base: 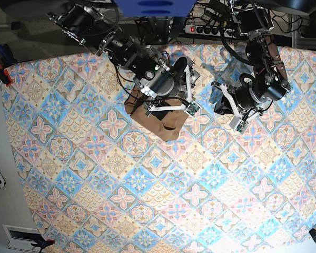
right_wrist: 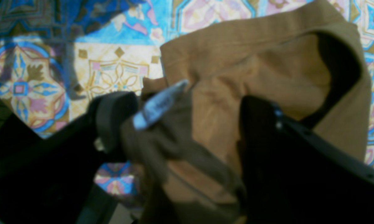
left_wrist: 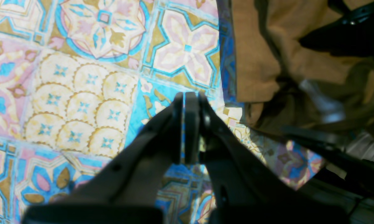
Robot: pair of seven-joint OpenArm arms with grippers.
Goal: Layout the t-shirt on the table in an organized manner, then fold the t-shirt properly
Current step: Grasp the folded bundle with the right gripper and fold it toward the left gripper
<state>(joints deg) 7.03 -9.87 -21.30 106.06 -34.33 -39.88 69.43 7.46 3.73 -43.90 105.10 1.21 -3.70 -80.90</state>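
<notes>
The right gripper [right_wrist: 187,124] stands wide apart over the crumpled t-shirt [right_wrist: 252,77]; a bunched fold of tan fabric with the small white neck tag [right_wrist: 159,104] lies between its two dark fingers [right_wrist: 115,118], close against the left one, and whether any cloth is truly gripped cannot be told from the blurred wrist view. The left gripper [left_wrist: 187,130] has its jaws pressed together with nothing between them, poised above bare patterned cloth just beside the shirt's edge [left_wrist: 258,62]. In the base view the t-shirt [base: 166,126] is a rumpled heap on the far half of the bench [base: 147,200], left of centre, directly under the right arm's gripper [base: 171,105], while the left arm's gripper [base: 221,105] hangs to the right of it, apart from the fabric. The bench is covered in a pastel tile-pattern cloth of blue, pink and cream diamonds. Beyond its far edge lie dark cables and a power strip [base: 210,29].
</notes>
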